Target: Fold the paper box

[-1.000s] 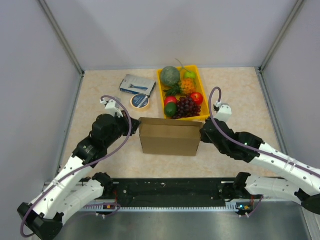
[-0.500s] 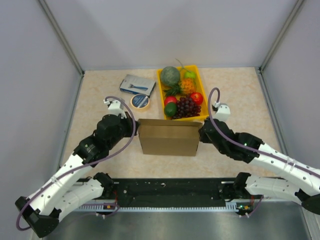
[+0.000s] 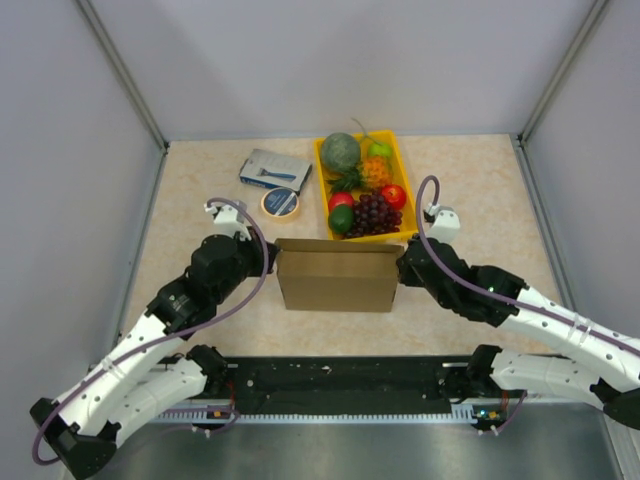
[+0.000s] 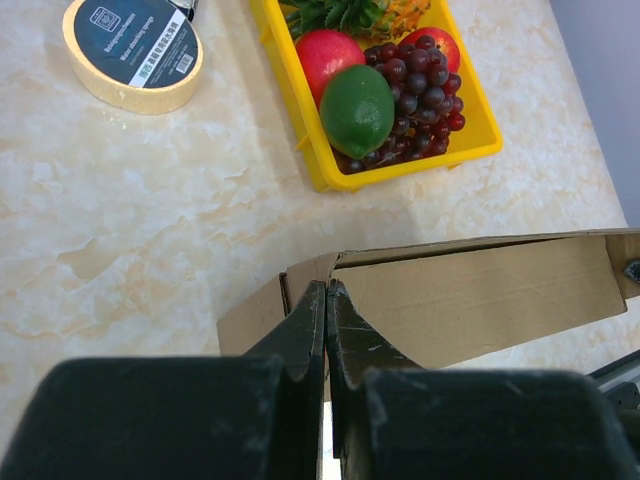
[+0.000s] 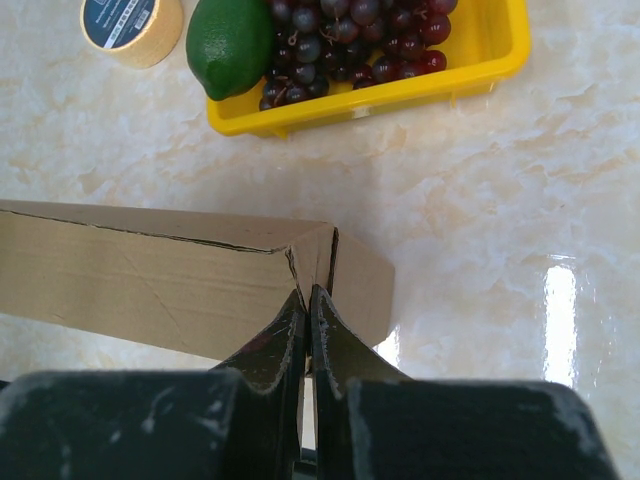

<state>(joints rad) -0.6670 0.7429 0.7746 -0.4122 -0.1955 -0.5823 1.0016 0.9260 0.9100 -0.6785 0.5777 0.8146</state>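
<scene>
The paper box [image 3: 337, 275] stood just short of the yellow fruit tray [image 3: 407, 180] as the left gripper [image 4: 326, 290] nudged in against its end flap, mirroring the right gripper [image 5: 307, 292]. Both claws were closed on the thin cardboard, seemingly tucking the ends.

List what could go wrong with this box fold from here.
Both the left gripper and right gripper are shut, tips meeting the paper box only at its end corners; the panel might slip free or a corner crumple.
The yellow fruit tray sits just beyond the box; a push away from the arms could bump it.
</scene>
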